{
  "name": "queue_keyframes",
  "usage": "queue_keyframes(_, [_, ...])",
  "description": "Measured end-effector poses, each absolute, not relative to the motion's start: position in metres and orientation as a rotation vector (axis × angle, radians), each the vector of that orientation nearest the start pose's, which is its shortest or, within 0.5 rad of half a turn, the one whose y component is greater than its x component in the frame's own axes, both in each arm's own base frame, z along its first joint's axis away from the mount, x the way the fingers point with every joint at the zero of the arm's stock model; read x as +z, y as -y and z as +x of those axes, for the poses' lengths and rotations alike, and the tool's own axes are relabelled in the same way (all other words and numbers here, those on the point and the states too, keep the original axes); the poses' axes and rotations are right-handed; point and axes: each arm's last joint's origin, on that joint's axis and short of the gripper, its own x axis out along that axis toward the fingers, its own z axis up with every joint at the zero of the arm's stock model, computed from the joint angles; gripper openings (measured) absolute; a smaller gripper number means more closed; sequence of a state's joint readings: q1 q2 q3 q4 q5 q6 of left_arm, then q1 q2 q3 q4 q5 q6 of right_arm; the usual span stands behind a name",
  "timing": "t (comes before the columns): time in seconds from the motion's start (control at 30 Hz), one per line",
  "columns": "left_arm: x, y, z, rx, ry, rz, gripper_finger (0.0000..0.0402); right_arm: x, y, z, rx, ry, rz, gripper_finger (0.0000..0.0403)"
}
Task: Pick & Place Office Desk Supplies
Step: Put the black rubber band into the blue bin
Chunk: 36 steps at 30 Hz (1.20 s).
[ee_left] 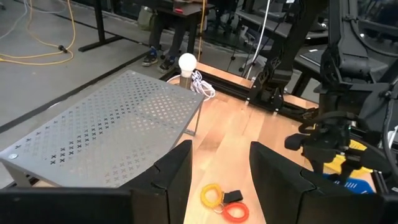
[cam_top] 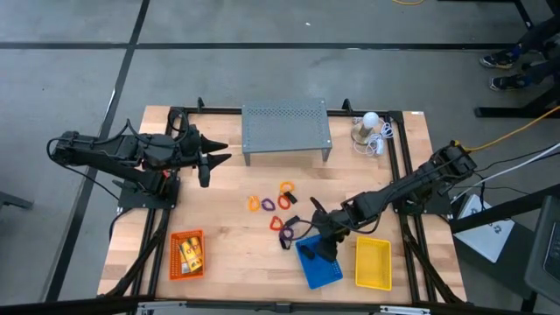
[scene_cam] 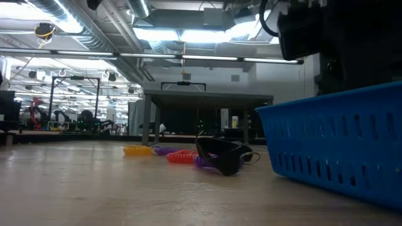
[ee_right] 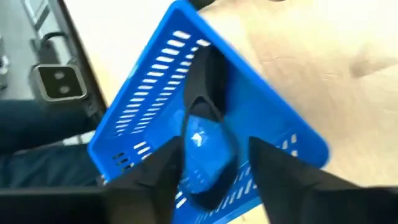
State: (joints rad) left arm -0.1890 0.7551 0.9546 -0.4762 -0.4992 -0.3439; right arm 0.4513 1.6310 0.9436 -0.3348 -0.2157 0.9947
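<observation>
Office desk supplies lie sorted by kind on the bench (cam_top: 227, 236): yellow-orange packets (cam_top: 190, 253) in the orange basket (cam_top: 174, 267), coloured loops (cam_top: 262, 204) and a black clip (cam_top: 290, 199) loose at the middle. Over the blue basket (cam_top: 328, 276), the right gripper (ee_right: 208, 165) hangs with fingers spread around a dark, blurred piece, apparently dropping it there. The left gripper (cam_top: 214, 153), fingers parted and empty, waits beside the grey perforated shelf (cam_top: 286, 125).
</observation>
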Motion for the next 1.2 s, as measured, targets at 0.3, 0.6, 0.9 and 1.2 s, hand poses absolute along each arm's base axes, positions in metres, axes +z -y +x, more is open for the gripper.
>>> queue_keyframes(0.3, [0.366, 0.014, 0.146, 0.349, -0.205, -0.245, 0.0155, 0.183, -0.143, 0.284, 0.121, -1.238, 0.774, 0.0276])
queue_keyframes(0.6, [0.366, 0.014, 0.146, 0.351, -0.205, -0.241, 0.0155, 0.201, -0.144, 0.297, 0.248, -1.158, 0.717, 0.0273])
queue_keyframes(0.9, [0.366, 0.014, 0.146, 0.348, -0.205, -0.246, 0.0155, 0.2, -0.142, 0.295, 0.203, -1.174, 0.72, 0.0271])
queue_keyframes(1.2, [0.366, 0.014, 0.146, 0.349, -0.206, -0.246, 0.0155, 0.2, -0.142, 0.296, 0.185, -1.157, 0.702, 0.019])
